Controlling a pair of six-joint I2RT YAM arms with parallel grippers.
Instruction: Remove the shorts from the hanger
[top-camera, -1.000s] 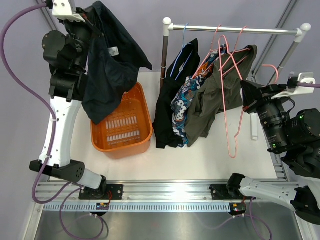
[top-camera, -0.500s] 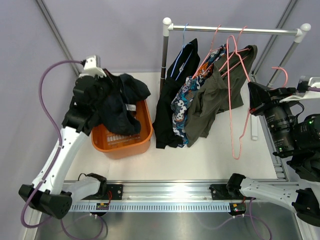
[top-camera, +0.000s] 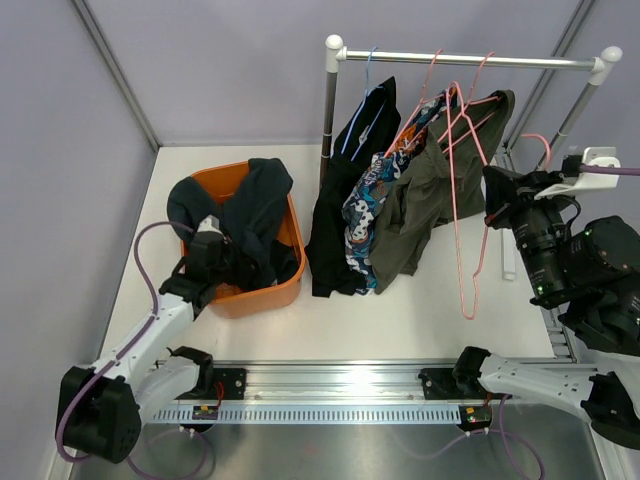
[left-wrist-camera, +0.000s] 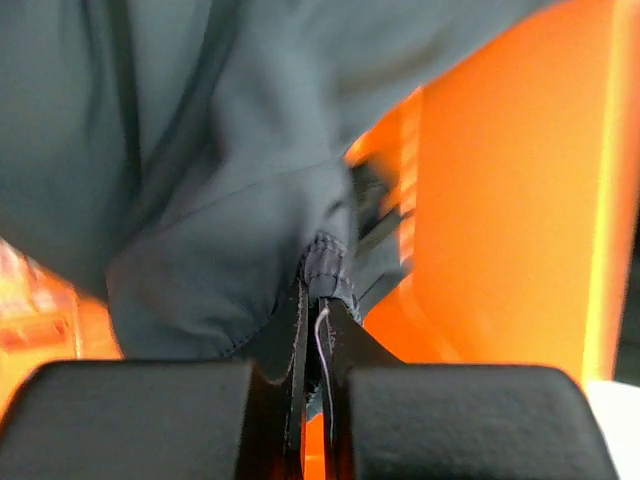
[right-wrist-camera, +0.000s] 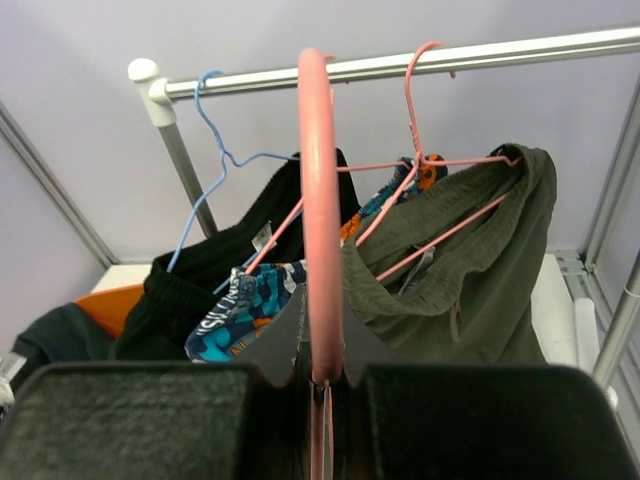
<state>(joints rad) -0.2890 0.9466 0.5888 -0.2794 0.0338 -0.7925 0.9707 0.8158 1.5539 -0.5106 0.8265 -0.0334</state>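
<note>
Low in the left part of the top view, the left pincer reaches over the near rim of the orange basket. Its wrist view shows the fingers pressed together on a fold of the dark navy shorts, with the hem bunched right at the tips and the basket's orange wall filling the right of that frame. The navy shorts lie in the basket, one part draped over its far rim and another spilling over the left side. The basket stands on the pale surface, left of centre.

At the right edge of the top view, the right pincer is pinching a bare pink hanger. In its wrist view the pink wire runs straight up from between the fingers through the middle of the frame. In the top view the hanger's long body dangles down over the surface. I cannot tell whether it touches the rail.

Further back, the metal rail crosses the upper right of the top view with three garments hanging close together. The black shorts are leftmost, on a blue hanger. The blue-white-orange patterned shorts are in the middle. The olive green shorts are on the right, draped over a pink hanger whose hook is on the rail. All three touch one another, and their lower edges reach the surface just right of the basket.
</note>
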